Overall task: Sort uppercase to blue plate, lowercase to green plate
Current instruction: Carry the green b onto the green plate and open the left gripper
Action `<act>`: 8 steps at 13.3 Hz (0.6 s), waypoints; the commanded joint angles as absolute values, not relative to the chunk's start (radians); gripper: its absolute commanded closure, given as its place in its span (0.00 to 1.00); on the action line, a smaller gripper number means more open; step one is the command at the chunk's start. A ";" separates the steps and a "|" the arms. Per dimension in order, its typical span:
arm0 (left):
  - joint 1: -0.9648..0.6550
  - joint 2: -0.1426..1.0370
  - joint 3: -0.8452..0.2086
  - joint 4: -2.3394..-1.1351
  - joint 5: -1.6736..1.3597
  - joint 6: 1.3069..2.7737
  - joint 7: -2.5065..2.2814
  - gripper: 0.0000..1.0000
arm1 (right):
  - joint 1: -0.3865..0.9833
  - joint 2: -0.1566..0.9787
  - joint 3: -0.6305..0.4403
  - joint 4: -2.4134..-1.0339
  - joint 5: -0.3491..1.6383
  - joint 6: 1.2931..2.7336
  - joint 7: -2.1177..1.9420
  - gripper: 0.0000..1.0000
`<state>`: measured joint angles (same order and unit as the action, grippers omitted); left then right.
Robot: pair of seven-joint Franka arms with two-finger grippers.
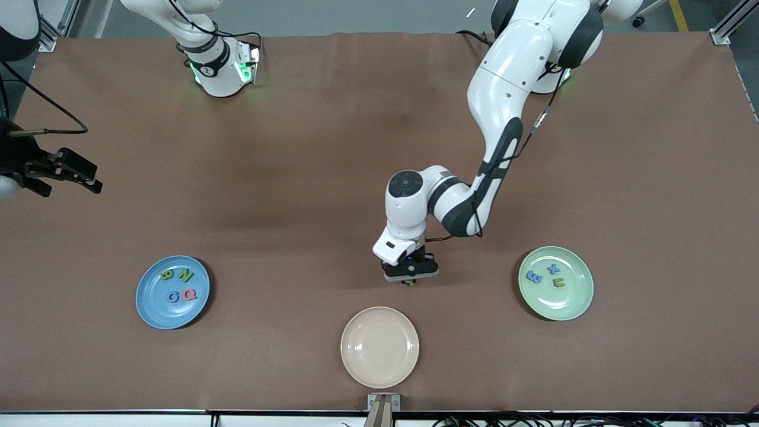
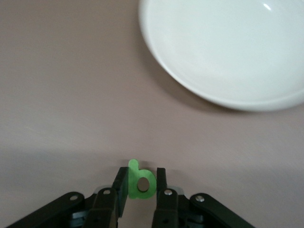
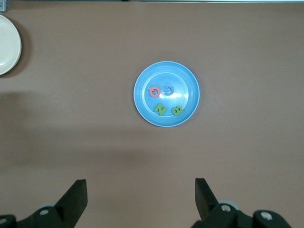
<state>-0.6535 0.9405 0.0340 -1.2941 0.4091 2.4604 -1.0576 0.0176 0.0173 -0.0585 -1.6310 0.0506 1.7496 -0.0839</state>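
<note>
My left gripper [image 1: 409,280] is down at the table, a little farther from the camera than the cream plate, shut on a green lowercase b [image 2: 135,171] that stands on edge between its fingers [image 2: 118,183]. The blue plate [image 1: 155,303] toward the right arm's end holds the uppercase: green B [image 1: 167,274], green N [image 1: 186,275], blue G [image 1: 172,296], pink-red Q [image 1: 189,293]. The green plate [image 1: 566,301] holds a blue m shape [image 1: 533,277], a blue cross [image 1: 553,268] and a green u [image 1: 558,282]. My right gripper [image 1: 95,179] waits open and empty high at the right arm's end, looking down on the blue plate [image 3: 190,80].
A cream plate [image 1: 379,347] with nothing in it lies near the table's front edge, between the two coloured plates, and its rim [image 2: 190,85] is close to the left gripper. The brown table top [image 1: 296,178] is bare elsewhere.
</note>
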 commanded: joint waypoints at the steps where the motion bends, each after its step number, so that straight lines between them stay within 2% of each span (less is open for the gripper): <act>1: -0.574 0.789 0.031 -1.388 0.423 2.364 -0.959 0.97 | 0.015 0.006 -0.054 -1.623 0.022 1.744 -0.072 0.00; 3: -0.502 0.721 0.028 -1.460 0.423 2.364 -0.849 0.97 | 0.012 0.032 -0.055 -1.557 0.011 1.711 -0.075 0.00; 5: -0.436 0.706 0.026 -1.476 0.420 2.362 -0.764 0.97 | 0.006 0.038 -0.058 -1.539 0.018 1.677 -0.075 0.00; 8: -0.326 0.669 0.025 -1.580 0.419 2.359 -0.648 0.97 | -0.005 0.040 -0.060 -1.514 0.011 1.631 -0.074 0.00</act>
<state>-0.3773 0.7221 0.0356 -1.4772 0.4092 2.3552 -0.7063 0.0111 0.0276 -0.0659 -1.5482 0.0205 1.6608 -0.0839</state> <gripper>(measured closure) 0.722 0.000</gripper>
